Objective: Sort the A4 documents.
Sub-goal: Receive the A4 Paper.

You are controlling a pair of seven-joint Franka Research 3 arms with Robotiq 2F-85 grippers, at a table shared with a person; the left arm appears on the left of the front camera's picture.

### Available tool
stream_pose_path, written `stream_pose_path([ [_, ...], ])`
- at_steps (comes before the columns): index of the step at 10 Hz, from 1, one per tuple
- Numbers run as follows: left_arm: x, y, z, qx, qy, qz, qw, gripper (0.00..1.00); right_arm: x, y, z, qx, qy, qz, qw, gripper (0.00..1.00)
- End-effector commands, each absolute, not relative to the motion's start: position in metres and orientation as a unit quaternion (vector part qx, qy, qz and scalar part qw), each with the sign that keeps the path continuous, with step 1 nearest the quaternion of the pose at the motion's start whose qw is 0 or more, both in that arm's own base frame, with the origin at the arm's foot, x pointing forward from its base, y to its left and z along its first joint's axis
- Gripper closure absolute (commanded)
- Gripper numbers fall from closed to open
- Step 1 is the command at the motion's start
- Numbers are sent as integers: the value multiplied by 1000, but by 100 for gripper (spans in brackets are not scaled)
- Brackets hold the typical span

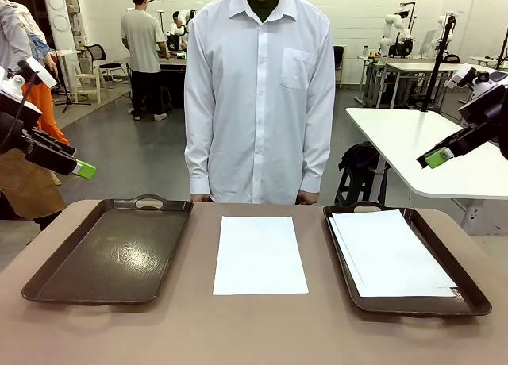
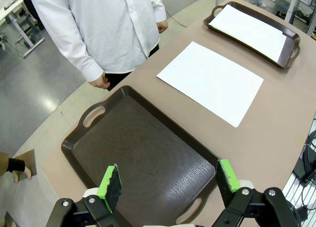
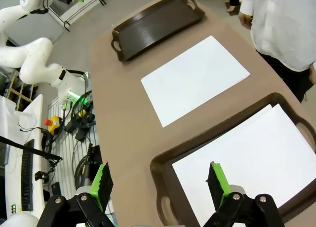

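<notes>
"Where are the papers?"

"One sheet (image 1: 260, 254) lies flat on the table (image 1: 238, 337), between the left tray (image 1: 111, 254) and the right tray (image 1: 413, 305), touching neither. A stack (image 1: 393, 254) of more sheets lies in the right tray, slightly fanned along its edges."

"And the left tray?"

"Its dark, glossy floor shows from rim to rim."

"The arms?"

"Both are up in the air at the table's sides. The left gripper (image 2: 168, 180) looks down on the left tray, its green pads far apart with only air between them. The right gripper (image 3: 160, 180) hangs over the near end of the right tray, just as wide, gripping nothing."

"The person?"

"The person (image 1: 258, 95) stands at the far edge in a white shirt, behind the sheet, hands (image 1: 200, 197) down by the table's rim."
</notes>
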State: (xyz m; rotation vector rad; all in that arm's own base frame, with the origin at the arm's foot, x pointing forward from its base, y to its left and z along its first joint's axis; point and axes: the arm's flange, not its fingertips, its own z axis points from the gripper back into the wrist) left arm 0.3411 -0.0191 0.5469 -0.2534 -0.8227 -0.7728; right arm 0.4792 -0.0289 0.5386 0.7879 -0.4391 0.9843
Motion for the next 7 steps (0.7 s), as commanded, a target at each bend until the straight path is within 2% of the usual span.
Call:
stream_pose_path([
  [1,342,-18,546,-121,-389,-370,835,0,479,-28,539,366,-204,457,784,0],
  [7,342,-18,546,-121,-389,-370,835,0,479,-28,539,366,-204,457,784,0],
])
